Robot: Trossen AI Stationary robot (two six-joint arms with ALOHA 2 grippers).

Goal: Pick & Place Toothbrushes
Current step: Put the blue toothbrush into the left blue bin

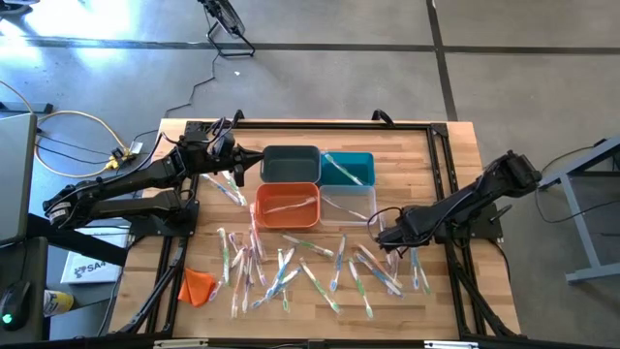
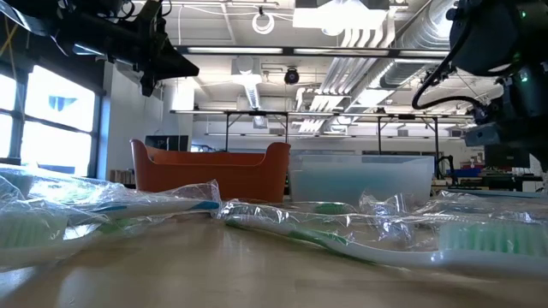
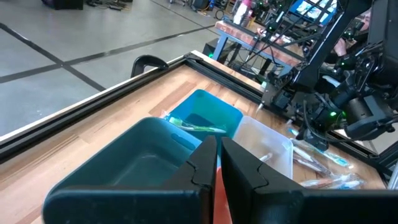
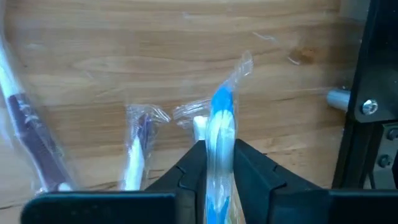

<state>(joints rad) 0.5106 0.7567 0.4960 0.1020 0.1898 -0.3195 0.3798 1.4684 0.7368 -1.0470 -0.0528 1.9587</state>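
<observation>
light: bright, overhead | glare: wrappers (image 2: 171,198) (shiny) | blur: low-view foreground

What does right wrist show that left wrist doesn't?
Right wrist only: the right gripper with its jaws closed on a blue-and-white wrapped toothbrush, low over bare table wood, with three more wrapped brushes lying beside it.

Left wrist only: the left gripper, jaws shut and empty, above the dark grey bin; the teal bin holding a green brush; the clear bin; the right arm beyond.

Both: the wooden tabletop and wrapped toothbrushes on it.
</observation>
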